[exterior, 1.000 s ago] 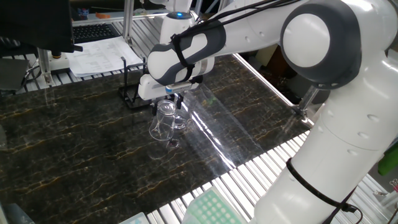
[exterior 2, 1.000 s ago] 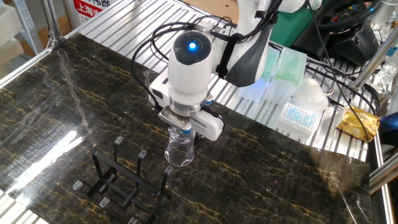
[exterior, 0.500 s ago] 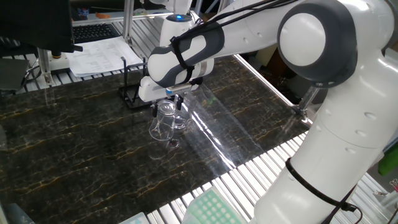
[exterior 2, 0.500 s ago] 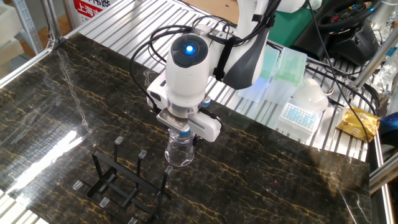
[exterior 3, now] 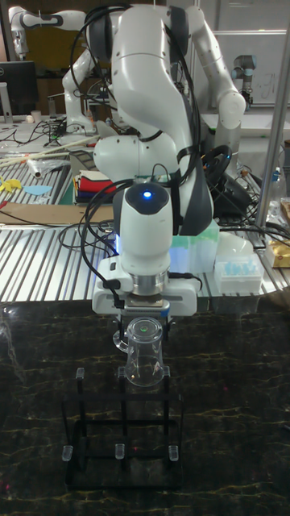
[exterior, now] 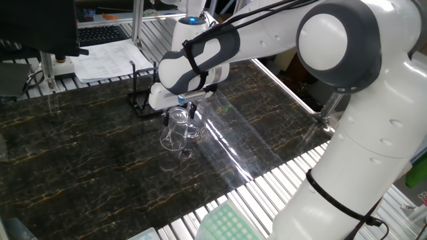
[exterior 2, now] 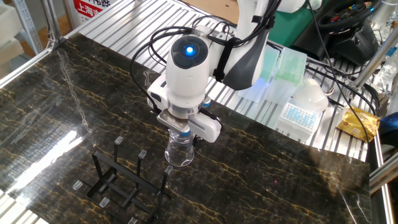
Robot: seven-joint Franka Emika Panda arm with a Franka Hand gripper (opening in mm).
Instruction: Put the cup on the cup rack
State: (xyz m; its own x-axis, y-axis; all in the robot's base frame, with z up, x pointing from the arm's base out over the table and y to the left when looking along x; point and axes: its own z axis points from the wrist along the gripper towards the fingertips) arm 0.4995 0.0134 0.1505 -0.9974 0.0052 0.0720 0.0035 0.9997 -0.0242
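Observation:
The cup point(exterior: 175, 131), a clear glass mug, is under my gripper point(exterior: 181, 107), which is open. It seems to be standing on the dark marble table point(exterior: 80, 160). In the other fixed view the cup point(exterior 2: 180, 150) is right behind the cup rack point(exterior 2: 124, 182), a black wire stand with thin upright pegs. The tall fixed view has the cup point(exterior 3: 145, 353) over the rack's point(exterior 3: 121, 427) back pegs, below the gripper point(exterior 3: 145, 318). The rack point(exterior: 140, 100) is partly hidden behind the arm in one fixed view.
Papers point(exterior: 103, 60) and a keyboard lie beyond the rack on the slatted bench. Pipette tip boxes point(exterior 2: 300, 114) and a yellow packet point(exterior 2: 357, 123) sit behind the arm. A green tip box point(exterior: 227, 223) is at the near edge.
The wrist has shifted very slightly, with the cup still in nearly the same spot near the rack.

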